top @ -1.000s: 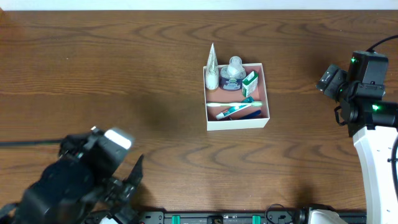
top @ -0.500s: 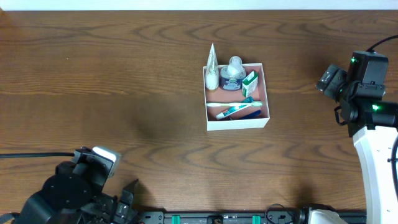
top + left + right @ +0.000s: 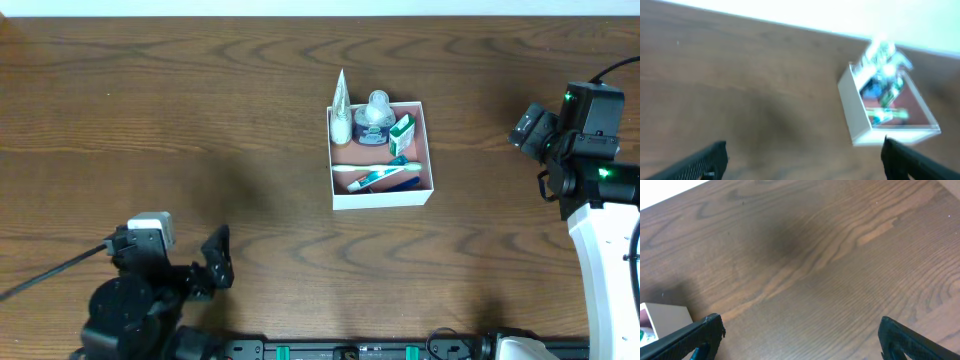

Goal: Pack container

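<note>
The container (image 3: 383,199), a small square white-walled box with a pink inside, sits right of the table's middle. It holds a toothbrush (image 3: 377,174), a green and white tube (image 3: 402,132), a round jar (image 3: 374,117) and a white cone-shaped tube (image 3: 341,103) at its back left corner. It also shows blurred in the left wrist view (image 3: 855,107), and its corner shows in the right wrist view (image 3: 667,314). My left gripper (image 3: 216,265) is open and empty at the front left, far from the box. My right gripper (image 3: 528,125) is open and empty to the box's right.
The dark wooden table (image 3: 180,120) carries nothing else. A white wall edge runs along the table's far side (image 3: 790,12). The right arm's white link (image 3: 605,260) stands at the right edge.
The left arm has swung at the front left corner; its gripper now points up and right toward the box. The right arm and the box have not moved.
</note>
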